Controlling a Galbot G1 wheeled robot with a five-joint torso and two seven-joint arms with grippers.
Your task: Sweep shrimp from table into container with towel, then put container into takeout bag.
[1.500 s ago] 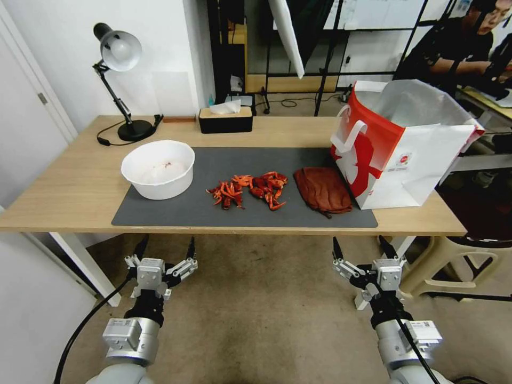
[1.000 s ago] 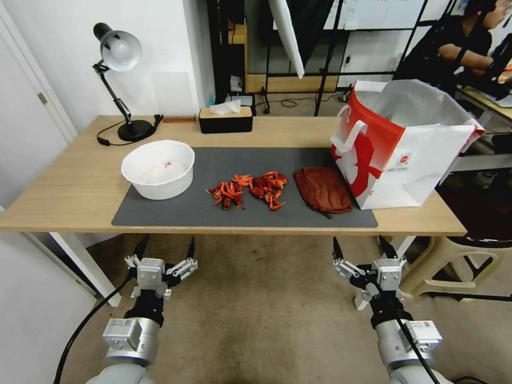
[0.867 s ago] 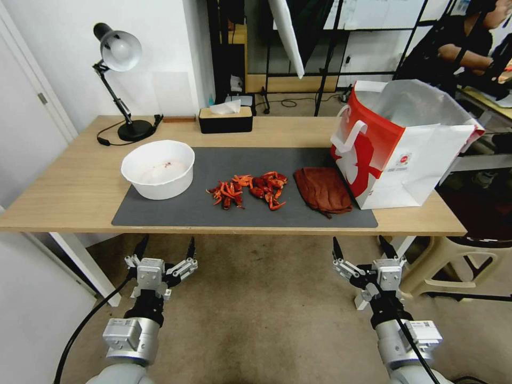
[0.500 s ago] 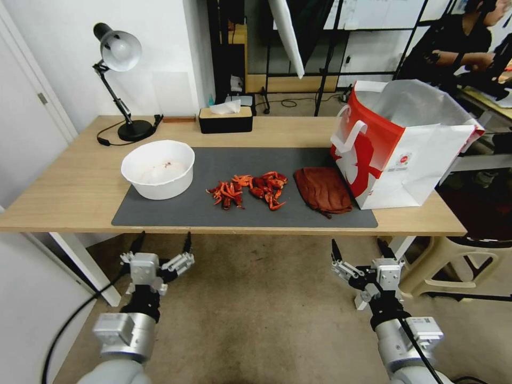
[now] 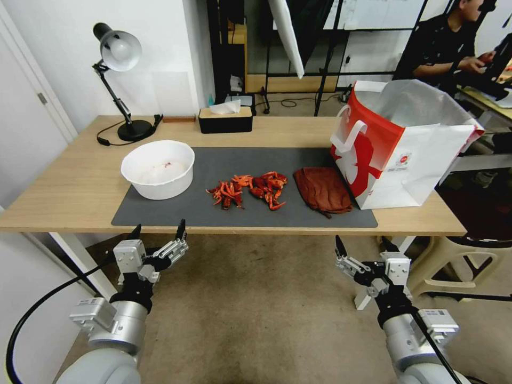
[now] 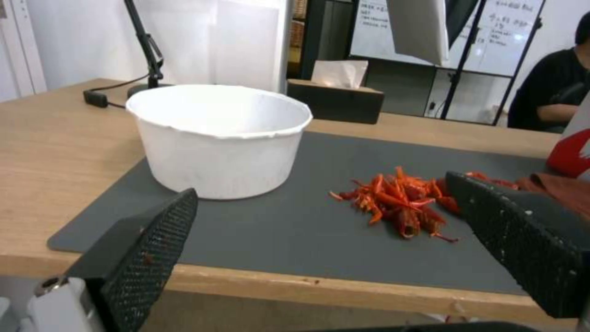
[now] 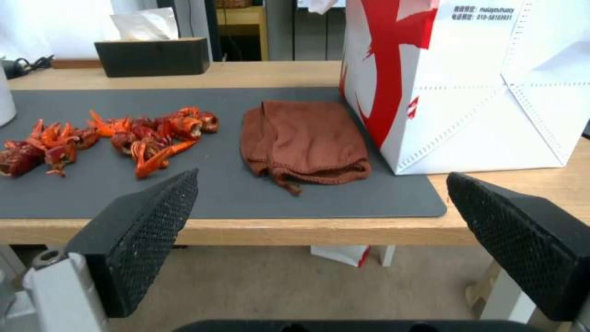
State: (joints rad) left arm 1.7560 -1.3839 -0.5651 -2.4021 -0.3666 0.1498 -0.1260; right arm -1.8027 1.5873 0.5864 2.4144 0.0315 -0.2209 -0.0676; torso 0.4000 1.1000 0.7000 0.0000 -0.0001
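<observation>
The left gripper (image 5: 157, 229) is hovering just off the near edge of the table (image 5: 69, 186), its fingers spread wide and gripping nothing; from it, the container (image 5: 158, 169) is sitting at about twelve o'clock on the dark grey mat (image 5: 213, 210). The right gripper (image 5: 362, 246) is hanging at about the same height, off the table edge, its fingers likewise parted wide and empty. The shrimp (image 5: 249, 190) are lying heaped mid-mat, at roughly three o'clock from the container and well apart from it. The towel (image 5: 322, 190) is lying crumpled just at three o'clock of the shrimp, touching the foot of the takeout bag (image 5: 405, 144), which is standing upright at the table's right end with its mouth open.
</observation>
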